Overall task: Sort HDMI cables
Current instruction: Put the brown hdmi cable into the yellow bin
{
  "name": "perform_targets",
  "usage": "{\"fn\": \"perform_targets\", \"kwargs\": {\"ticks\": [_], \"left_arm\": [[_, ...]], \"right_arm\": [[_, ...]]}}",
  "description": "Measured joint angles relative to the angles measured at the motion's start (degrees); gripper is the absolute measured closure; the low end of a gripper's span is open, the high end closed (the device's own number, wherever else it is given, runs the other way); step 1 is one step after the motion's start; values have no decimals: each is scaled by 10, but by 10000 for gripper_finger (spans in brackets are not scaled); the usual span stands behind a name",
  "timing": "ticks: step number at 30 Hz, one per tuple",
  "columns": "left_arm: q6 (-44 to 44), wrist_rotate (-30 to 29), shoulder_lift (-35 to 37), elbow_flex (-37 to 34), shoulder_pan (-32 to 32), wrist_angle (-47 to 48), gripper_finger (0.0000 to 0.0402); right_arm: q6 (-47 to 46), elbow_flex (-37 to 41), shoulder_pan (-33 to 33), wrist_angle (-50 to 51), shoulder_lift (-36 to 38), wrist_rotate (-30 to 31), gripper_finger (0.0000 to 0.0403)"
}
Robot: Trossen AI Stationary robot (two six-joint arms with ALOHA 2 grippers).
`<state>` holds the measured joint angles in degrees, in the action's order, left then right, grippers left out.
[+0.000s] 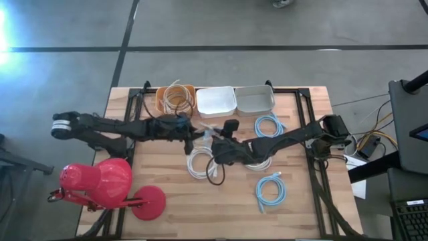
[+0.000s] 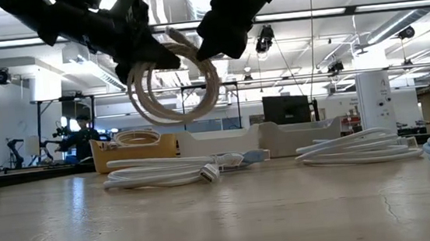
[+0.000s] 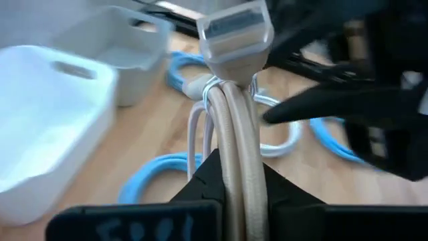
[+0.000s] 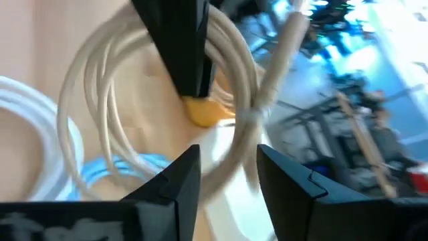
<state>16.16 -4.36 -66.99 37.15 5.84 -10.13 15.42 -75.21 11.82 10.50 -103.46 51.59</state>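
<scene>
Table (image 1: 294,207): three tubs along the far edge, orange tub (image 1: 160,100) with a beige coil (image 1: 178,98) in it, white tub (image 1: 216,101) and grey tub (image 1: 255,99) beside it. Left gripper (image 3: 234,184) pinches a tan coil (image 2: 172,81), lifted clear of the table near the middle. Right gripper (image 4: 227,171) is right next to it, fingers spread, coil strands between them. On the table: white coils (image 1: 199,163) under the arms, blue coils (image 1: 269,124) near the grey tub and toward the front (image 1: 270,189).
</scene>
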Motion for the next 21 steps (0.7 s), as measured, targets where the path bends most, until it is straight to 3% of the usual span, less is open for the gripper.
{"fn": "perform_targets", "kwargs": {"ticks": [5, 10, 17, 21], "left_arm": [[-22, -36, 56, 0, 69, 74, 370], [-56, -47, 99, 0, 195, 111, 379], [-35, 145, 61, 0, 401, 62, 374], [-36, 207, -6, 0, 453, 16, 375]], "right_arm": [[11, -4, 8, -1, 0, 102, 249], [11, -4, 8, -1, 0, 108, 248], [13, -4, 7, -3, 0, 82, 255], [13, -4, 5, -3, 0, 81, 252]]}}
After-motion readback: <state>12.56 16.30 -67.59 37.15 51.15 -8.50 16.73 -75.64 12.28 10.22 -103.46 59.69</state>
